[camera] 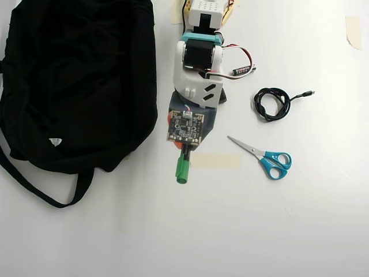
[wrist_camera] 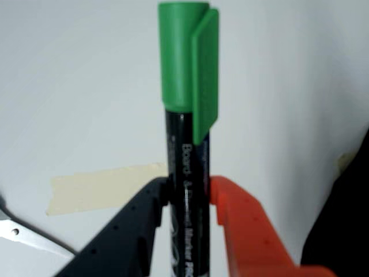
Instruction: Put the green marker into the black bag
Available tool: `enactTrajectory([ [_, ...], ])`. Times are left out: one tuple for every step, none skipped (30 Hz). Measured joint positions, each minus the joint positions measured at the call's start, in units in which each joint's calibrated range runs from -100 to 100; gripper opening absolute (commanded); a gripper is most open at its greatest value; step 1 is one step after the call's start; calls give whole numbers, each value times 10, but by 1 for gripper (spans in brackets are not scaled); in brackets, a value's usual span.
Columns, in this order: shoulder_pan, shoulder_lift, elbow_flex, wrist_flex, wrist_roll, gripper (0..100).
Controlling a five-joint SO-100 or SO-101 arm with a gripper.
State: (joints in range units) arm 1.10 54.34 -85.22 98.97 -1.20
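The green marker point(wrist_camera: 187, 144) has a bright green cap and a dark barrel with white print. My gripper point(wrist_camera: 187, 199) is shut on its barrel, black finger on the left and orange finger point(wrist_camera: 248, 231) on the right in the wrist view. In the overhead view the marker point(camera: 183, 169) sticks out below my gripper point(camera: 184, 151), cap pointing toward the bottom of the view. The black bag point(camera: 75, 81) lies at the upper left, its strap point(camera: 40, 187) looping below it, just left of the arm. Its edge shows at the right of the wrist view point(wrist_camera: 340, 231).
A strip of beige tape point(camera: 216, 160) lies on the white table just right of the marker. Blue-handled scissors point(camera: 265, 158) lie to the right, a coiled black cable point(camera: 274, 104) above them. Another tape piece point(camera: 353, 30) sits top right.
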Motion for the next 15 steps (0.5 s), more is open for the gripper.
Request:
enactTrajectory([
  [0,0,0,0,-1,2],
  [1,0,0,0,-2,2],
  [1,0,0,0,-2,2],
  [1,0,0,0,-2,2],
  [0,0,1,0,-2,2],
  [-1,-2,6,0,-2,2],
  [-1,-6,16,0,-2,2],
  [-1,-11,28,0,-2,2],
  [1,-21,44,-1,-2,2],
  [1,-34,64,-4,-2,2],
  [1,-50,89,-13,-2,2],
  [1,-70,116,-24,-2,2],
  [1,-92,148,-38,-2,2],
  [1,-115,182,-52,-2,2],
  [1,-136,219,-68,-2,2],
])
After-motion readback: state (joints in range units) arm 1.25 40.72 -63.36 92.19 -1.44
